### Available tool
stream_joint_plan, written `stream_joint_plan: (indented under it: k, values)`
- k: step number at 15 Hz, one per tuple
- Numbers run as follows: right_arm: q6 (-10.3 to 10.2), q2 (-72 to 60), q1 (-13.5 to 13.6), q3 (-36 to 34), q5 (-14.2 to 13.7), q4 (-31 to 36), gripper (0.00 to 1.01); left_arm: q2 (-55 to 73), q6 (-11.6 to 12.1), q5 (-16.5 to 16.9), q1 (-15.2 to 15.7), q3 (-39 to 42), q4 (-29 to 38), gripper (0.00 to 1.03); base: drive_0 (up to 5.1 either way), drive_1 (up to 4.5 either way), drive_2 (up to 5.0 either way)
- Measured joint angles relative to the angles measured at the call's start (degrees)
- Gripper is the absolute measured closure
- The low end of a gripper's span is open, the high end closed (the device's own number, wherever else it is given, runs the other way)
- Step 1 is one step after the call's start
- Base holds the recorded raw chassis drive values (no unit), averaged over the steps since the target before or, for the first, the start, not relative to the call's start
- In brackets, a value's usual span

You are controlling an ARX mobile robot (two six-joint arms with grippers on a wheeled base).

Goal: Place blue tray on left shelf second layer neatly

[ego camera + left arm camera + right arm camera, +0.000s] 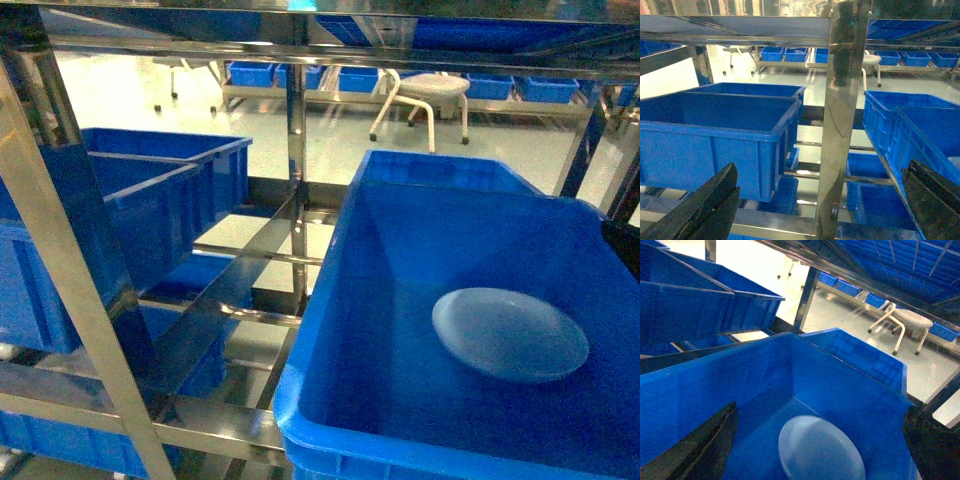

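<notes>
— Where is the blue tray (510, 333) right now?

— It lies flat on the bottom of the big blue crate (400, 250) on the right side of the steel shelf (296, 150), nearer the crate's right wall. Nothing holds it.

— And the arms?

— The right gripper (820, 440) hangs over that crate with its fingers (695, 450) spread wide, the tray between and below them; I judge it is lined up to come down for a grasp. The left gripper (820, 205) is likewise wide apart and empty, facing a shelf post (842, 125).

— What's in the way?

— The crate's tall walls, so the tray must be lifted out. On the left half of the shelf sit two more crates (130, 210), one behind the other, filling much of that level; bare rails (250, 255) show beside them. A white stool (425, 95) stands on the floor beyond, well apart.
</notes>
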State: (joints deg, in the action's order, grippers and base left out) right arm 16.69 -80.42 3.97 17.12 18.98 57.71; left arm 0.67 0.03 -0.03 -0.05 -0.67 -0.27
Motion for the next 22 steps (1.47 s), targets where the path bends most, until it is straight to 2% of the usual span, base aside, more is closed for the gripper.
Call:
stream_joint_plan:
  k: [1, 8, 9, 10, 11, 14, 15, 16, 18, 19, 22]
  values:
    - [-0.15, 2.38, 0.92, -0.79, -0.07, -1.66, 0.03, 0.0, 0.0, 0.0, 0.0, 0.0, 0.0, 0.05, 0.0, 0.0, 0.0]
    - [-0.96, 8.35, 1.36, -1.9, -0.35, -6.73, 0.03, 0.0, 0.0, 0.0, 0.0, 0.0, 0.0, 0.05, 0.0, 0.0, 0.0]
    - [-2.51, 17.66, 2.58, -1.99, -0.44, -13.94, 0.03, 0.0, 0.0, 0.02, 0.0, 0.0, 0.0, 0.05, 0.0, 0.0, 0.0]
    - [-5.11, 31.76, 4.9, -2.64, -1.64, -26.67, 0.03, 0.0, 0.0, 0.02, 0.0, 0.0, 0.0, 0.05, 0.0, 0.0, 0.0]
    - [-5.81, 42.36, 8.07, -4.79, -4.7, -34.58, 0.03, 0.0, 0.0, 0.0, 0.0, 0.0, 0.0, 0.05, 0.0, 0.0, 0.0]
    - [-6.21, 42.31, 8.04, -4.79, -5.09, -34.51, 0.03, 0.0, 0.0, 0.02, 0.0, 0.0, 0.0, 0.05, 0.0, 0.0, 0.0]
    - [-8.92, 42.8, 11.23, -6.03, -14.69, -31.23, 0.12, 0.0, 0.0, 0.02, 0.0, 0.0, -0.02, 0.05, 0.0, 0.0, 0.0]
    - [-11.56, 44.57, 11.76, -7.23, -22.45, -31.67, 0.21, 0.0, 0.0, -0.02, 0.0, 0.0, 0.0, 0.05, 0.0, 0.0, 0.0]
    - [-12.85, 45.92, 11.02, -8.15, -27.26, -32.24, 0.28, 0.0, 0.0, 0.04, 0.0, 0.0, 0.0, 0.05, 0.0, 0.0, 0.0]
    - [-13.6, 46.82, 9.81, -8.85, -30.16, -32.68, 0.34, 0.0, 0.0, -0.11, 0.0, 0.0, 0.0, 0.05, 0.0, 0.0, 0.0]
    - [-14.36, 47.98, 8.22, -9.75, -31.06, -33.24, 0.41, 0.0, 0.0, -0.09, 0.0, 0.0, 0.0, 0.05, 0.0, 0.0, 0.0]
